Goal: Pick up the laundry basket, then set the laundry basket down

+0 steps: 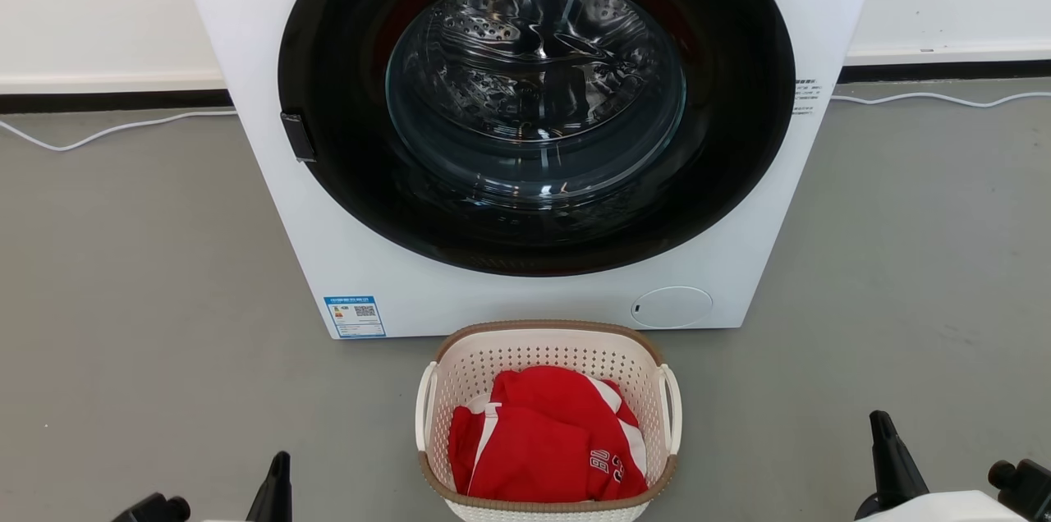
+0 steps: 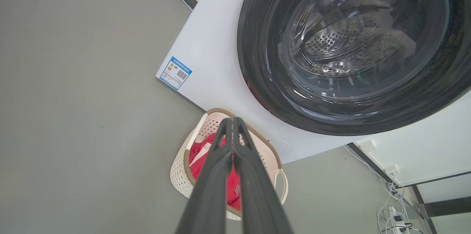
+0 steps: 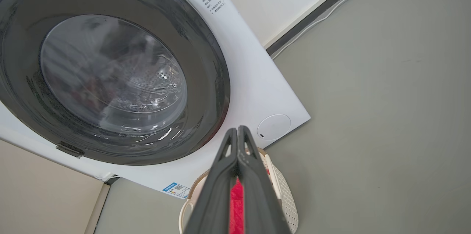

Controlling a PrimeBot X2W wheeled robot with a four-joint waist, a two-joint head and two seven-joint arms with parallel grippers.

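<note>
One white cable [image 1: 98, 132] trails over the grey floor [image 1: 123, 300] at far left. The left gripper [image 2: 233, 121] hangs low on the left, its two dark fingers pressed tip to tip with nothing between them. One white front-loading washing machine [image 1: 271, 202] stands centre, its round glass door [image 1: 534, 95] closed. Its lower left corner bears one blue label [image 1: 355, 316] with a QR code, the print too small to read.

One laundry basket [image 1: 546, 327] sits on the floor just before the machine, between the grippers, with two white handles. It holds one red garment [image 1: 534, 448] with white stripes and white numerals I cannot read surely.

One small printed sticker [image 1: 806, 95], illegible, marks the machine's right edge. A second cable [image 1: 928, 98] lies beyond it. The right gripper [image 3: 238, 131] is likewise closed and empty.
</note>
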